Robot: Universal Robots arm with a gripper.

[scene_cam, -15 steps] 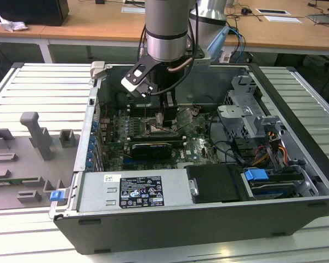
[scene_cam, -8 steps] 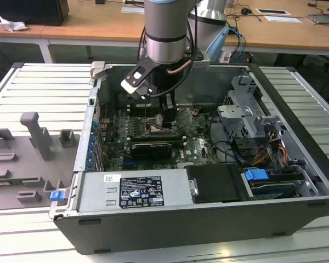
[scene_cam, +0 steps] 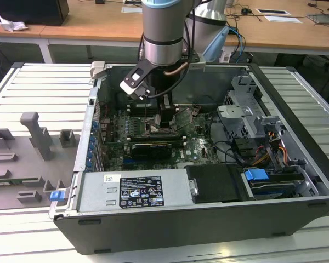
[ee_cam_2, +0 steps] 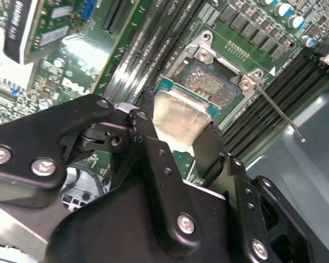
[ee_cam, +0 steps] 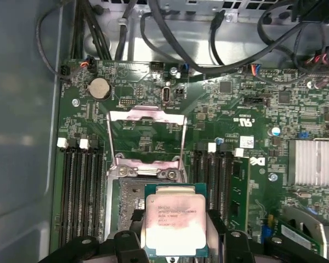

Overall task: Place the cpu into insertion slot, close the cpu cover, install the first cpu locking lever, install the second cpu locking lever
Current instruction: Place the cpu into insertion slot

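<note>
A slatted grey worktop (scene_cam: 38, 93) carries an open computer case (scene_cam: 170, 235) lying on its side, with a grey moulded fixture tray (scene_cam: 27, 148) beside it on the exterior view's left. The robot arm (scene_cam: 163, 33) reaches down into the case from above. Along the case's near wall sits the power supply (scene_cam: 134, 192), and a metal drive cage (scene_cam: 244, 109) with loose cables fills the exterior view's right. The green motherboard (ee_cam: 252, 109) covers the case floor, with a long black graphics card (scene_cam: 151, 149) lying just in front of the arm's tip.

In the first wrist view, banks of black memory slots (ee_cam: 79, 192) flank the socket on both sides, and a bundle of black cables (ee_cam: 170, 33) hangs past the board's far edge. The cpu cover (ee_cam: 148, 115) is swung open, away from the insertion slot (ee_cam: 130, 203), whose dark pin field (ee_cam_2: 211, 82) lies bare. The hand (ee_cam_2: 178, 131) is clamped on the cpu (ee_cam: 174, 219), its two black fingers (ee_cam_2: 148, 126) pressing opposite edges. The chip hangs above the slot, partly overlapping it, not seated. A thin wire locking lever (ee_cam_2: 279, 109) sticks out from the socket corner, raised off the board. A coin battery (ee_cam: 100, 86) sits beyond the cover
</note>
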